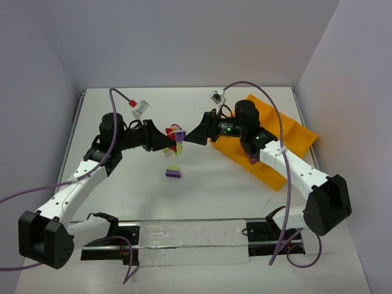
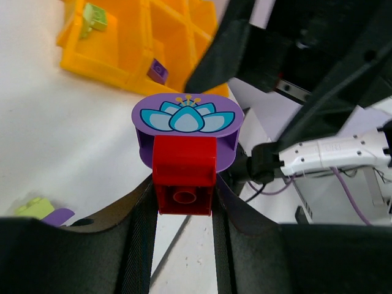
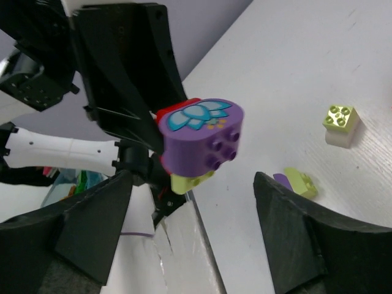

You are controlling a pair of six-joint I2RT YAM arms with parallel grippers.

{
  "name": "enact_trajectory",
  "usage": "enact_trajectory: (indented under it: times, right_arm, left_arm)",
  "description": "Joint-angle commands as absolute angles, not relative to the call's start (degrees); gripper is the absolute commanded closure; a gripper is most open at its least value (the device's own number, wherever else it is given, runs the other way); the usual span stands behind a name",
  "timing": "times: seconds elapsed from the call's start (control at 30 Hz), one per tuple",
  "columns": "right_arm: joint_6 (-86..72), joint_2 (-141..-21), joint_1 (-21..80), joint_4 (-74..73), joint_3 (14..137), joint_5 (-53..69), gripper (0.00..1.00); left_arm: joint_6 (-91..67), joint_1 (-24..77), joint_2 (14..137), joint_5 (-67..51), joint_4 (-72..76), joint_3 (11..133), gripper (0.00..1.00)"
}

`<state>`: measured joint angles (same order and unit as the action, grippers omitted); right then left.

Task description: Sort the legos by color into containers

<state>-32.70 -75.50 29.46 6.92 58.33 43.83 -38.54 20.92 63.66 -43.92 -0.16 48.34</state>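
Lego clump (image 1: 176, 136), prob light, stiff: left tool (image 2: 184, 197) pinches red brick (image 2: 184, 165); right tool (image 3: 191, 180) spread, shd take purple piece (image 3: 205, 138) by sides.

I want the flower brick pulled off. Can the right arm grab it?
Probably yes. The right arm's fingers are spread open with the purple flower brick in the gap just ahead and nothing between, while the left fingers hold its red brick.

The clump of red, purple and yellow-green plastic bricks (image 1: 177, 133) is above the white table (image 1: 214, 199), between the left gripper (image 1: 169, 141) and the right gripper (image 1: 188, 136). Before it, on the table, lies a purple and yellow-green brick pair (image 1: 173, 172). The orange-yellow plastic tray (image 1: 294, 131) stands right of them.
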Motion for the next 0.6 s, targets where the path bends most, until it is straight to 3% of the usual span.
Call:
enact_trajectory:
  times: [0.0,0.57]
  right_arm:
    - [-30.40,-76.33,29.81,8.14,62.67,47.63,0.09]
    - [-31.19,-75.49,29.97,6.93,62.14,46.56,0.10]
  left_arm:
    - [-35.49,20.65,64.13,-54.53,4.26,49.73,1.00]
    - [-34.65,20.65,64.42,-55.38,3.28,51.93,1.00]
